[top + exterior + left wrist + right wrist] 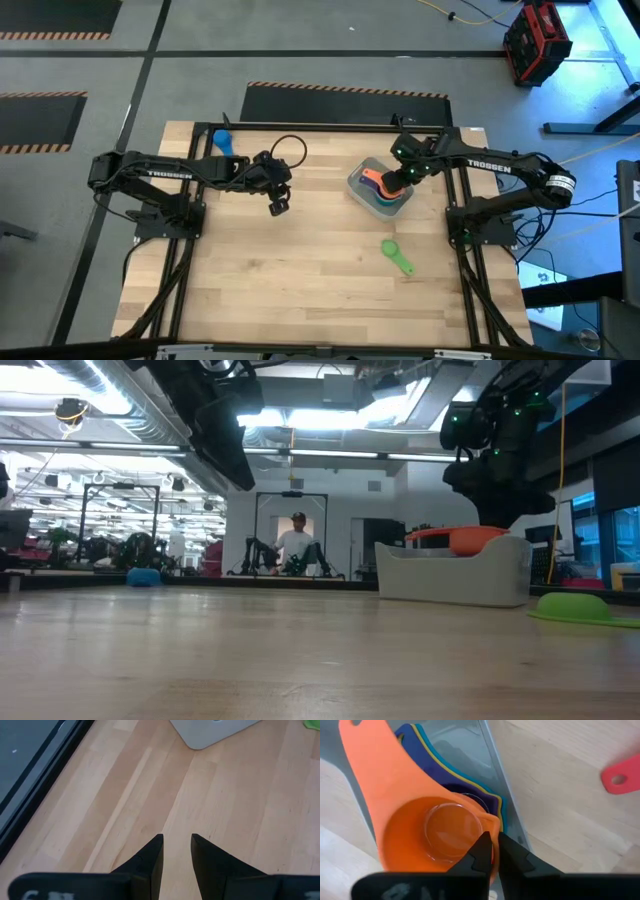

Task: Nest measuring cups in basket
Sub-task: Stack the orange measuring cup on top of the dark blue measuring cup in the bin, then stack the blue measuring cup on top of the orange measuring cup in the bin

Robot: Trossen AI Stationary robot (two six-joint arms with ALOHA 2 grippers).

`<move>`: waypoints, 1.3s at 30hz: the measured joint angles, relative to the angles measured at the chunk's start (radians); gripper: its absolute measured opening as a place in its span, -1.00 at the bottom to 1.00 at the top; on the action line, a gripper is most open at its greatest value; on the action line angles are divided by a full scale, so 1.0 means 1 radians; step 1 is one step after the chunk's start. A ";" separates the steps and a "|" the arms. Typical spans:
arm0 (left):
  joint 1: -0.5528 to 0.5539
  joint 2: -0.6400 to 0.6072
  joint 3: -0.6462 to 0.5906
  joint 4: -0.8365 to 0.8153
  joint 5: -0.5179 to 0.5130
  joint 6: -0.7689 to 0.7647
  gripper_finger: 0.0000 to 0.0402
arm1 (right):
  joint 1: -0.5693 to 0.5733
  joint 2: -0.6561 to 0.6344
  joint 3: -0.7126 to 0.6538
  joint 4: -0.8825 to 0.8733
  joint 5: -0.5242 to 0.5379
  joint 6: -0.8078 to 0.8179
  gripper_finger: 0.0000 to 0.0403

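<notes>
The right gripper [491,851], nearly closed, pinches the orange plastic cup [420,817] onto the stack in the grey translucent basket [358,184]. The green cup [397,257], the blue cup [224,141] and a red one [622,774] lie outside. The left gripper [176,851] hovers narrowly parted, empty.

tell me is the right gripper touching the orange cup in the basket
Touching. The right wrist view shows the right gripper with its fingers pinched on the rim of the orange cup, which sits on the stacked cups in the basket.

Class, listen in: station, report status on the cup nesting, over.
Right gripper pinching orange cup rim, cup on the stack in basket. Left gripper open, empty, above bare table. Green cup, blue cup not yet nested. Nothing blocking.
</notes>
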 joint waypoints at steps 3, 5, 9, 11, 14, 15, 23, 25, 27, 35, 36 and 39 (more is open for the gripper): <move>0.000 0.000 0.000 0.000 0.000 0.000 -0.54 | 0.000 0.000 0.000 0.000 0.000 0.000 -0.77; 0.000 0.000 0.000 0.000 0.000 0.000 -0.54 | 0.000 0.000 0.000 0.000 0.000 0.000 -0.73; 0.000 0.000 0.000 0.000 0.000 0.000 -0.54 | 0.000 0.000 0.000 0.000 0.000 -0.001 -0.66; 0.000 0.000 0.000 0.000 0.000 0.000 -0.54 | 0.000 0.000 0.000 0.000 0.000 0.000 -0.65; 0.000 0.000 0.000 0.000 0.000 0.000 -0.54 | 0.000 0.000 0.000 0.000 0.000 -0.001 -0.64; 0.000 0.000 0.000 0.000 0.000 0.000 -0.54 | 0.000 0.000 0.000 0.000 0.000 -0.001 -0.64; 0.000 0.000 0.000 0.000 0.000 0.000 -0.54 | 0.000 0.000 0.000 0.000 0.011 -0.028 -0.64; 0.000 0.000 0.000 0.000 0.000 0.000 -0.54 | 0.000 0.000 0.003 -0.002 0.012 -0.031 -0.64; 0.000 0.000 0.000 0.000 0.000 0.000 -0.54 | 0.000 0.000 0.011 -0.004 0.013 -0.036 -0.64; 0.000 0.000 0.000 0.001 -0.001 0.000 -0.54 | 0.000 0.000 0.101 -0.003 0.013 -0.134 -0.64; 0.000 0.000 0.000 0.003 -0.001 0.000 -0.54 | 0.000 0.000 0.114 -0.003 0.012 -0.150 -0.64; 0.000 0.000 0.000 0.012 -0.002 0.000 -0.54 | 0.000 0.000 0.149 0.001 0.011 -0.190 -0.64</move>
